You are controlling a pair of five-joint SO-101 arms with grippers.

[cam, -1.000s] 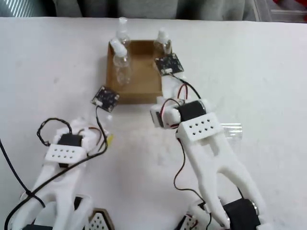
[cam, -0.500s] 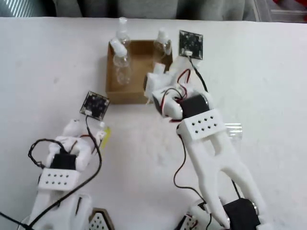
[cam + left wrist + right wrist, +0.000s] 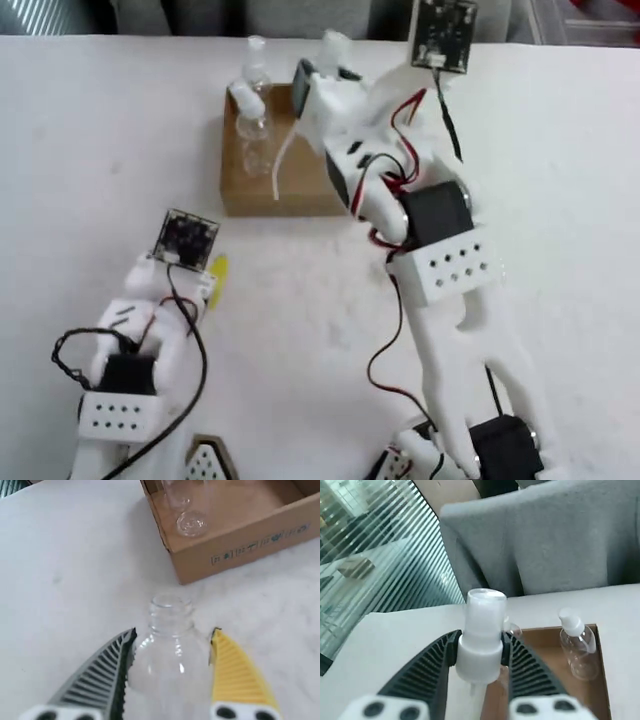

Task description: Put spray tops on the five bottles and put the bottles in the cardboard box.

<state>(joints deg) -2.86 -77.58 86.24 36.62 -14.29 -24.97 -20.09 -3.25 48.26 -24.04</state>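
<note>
Now, left gripper (image 3: 172,634), ribbed jaws one dark and one yellow, is clamped on a clear plastic bottle (image 3: 170,611), neck open, over the white desk (image 3: 65,570) and apart from the box (image 3: 235,547). That's brown cardboard, with dark print on its wall too blurred to read. Meanwhile the right gripper (image 3: 481,640) pinches a white cylindrical spray top (image 3: 484,611) above the box, where a capped bottle (image 3: 577,647) stands inside.
</note>
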